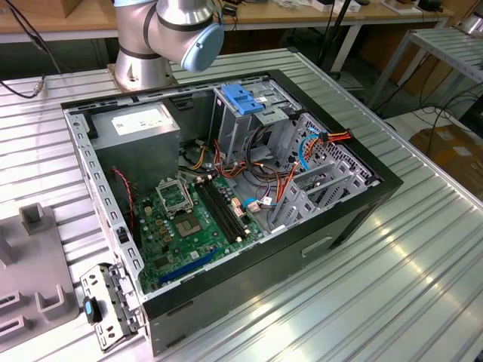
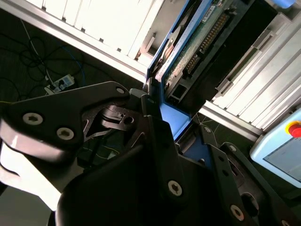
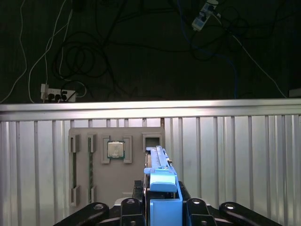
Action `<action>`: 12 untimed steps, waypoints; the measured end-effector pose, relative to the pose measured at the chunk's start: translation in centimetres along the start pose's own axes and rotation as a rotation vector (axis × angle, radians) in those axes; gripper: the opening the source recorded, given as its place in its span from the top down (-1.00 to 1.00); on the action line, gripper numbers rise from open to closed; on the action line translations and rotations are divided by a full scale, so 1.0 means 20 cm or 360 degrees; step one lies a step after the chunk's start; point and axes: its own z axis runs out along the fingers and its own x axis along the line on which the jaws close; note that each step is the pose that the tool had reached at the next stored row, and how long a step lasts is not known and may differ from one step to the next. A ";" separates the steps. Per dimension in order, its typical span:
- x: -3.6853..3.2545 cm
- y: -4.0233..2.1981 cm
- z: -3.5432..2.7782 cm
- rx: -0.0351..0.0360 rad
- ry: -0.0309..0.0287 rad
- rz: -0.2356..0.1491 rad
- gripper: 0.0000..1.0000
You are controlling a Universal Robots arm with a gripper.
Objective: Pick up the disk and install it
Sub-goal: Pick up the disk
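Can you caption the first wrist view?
Gripper clamps the blue-framed disk, with a grey tray on the metal table beyond.

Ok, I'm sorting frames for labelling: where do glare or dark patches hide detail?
Exterior view: glare streaks the table at the exterior view's right. Second wrist view: the gripper is dark, and the bright slats behind it wash out. First wrist view: the disk is evenly lit.

I work in what looks like a robotics lab or workshop. A ribbed aluminium table (image 1: 392, 286) carries an opened computer case (image 1: 249, 298). Wooden workbenches (image 1: 68, 23) stand behind, and cables (image 3: 94, 52) and a power strip (image 3: 55, 92) litter the dark floor.
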 end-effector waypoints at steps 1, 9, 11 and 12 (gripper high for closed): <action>0.000 0.000 -0.001 0.0000 -0.00001 0.0000 0.26; 0.000 0.000 -0.024 0.0000 -0.00001 0.0000 0.26; 0.000 0.000 -0.029 0.0000 -0.00002 0.0000 0.26; 0.000 0.000 -0.032 0.0000 -0.00002 0.0000 0.26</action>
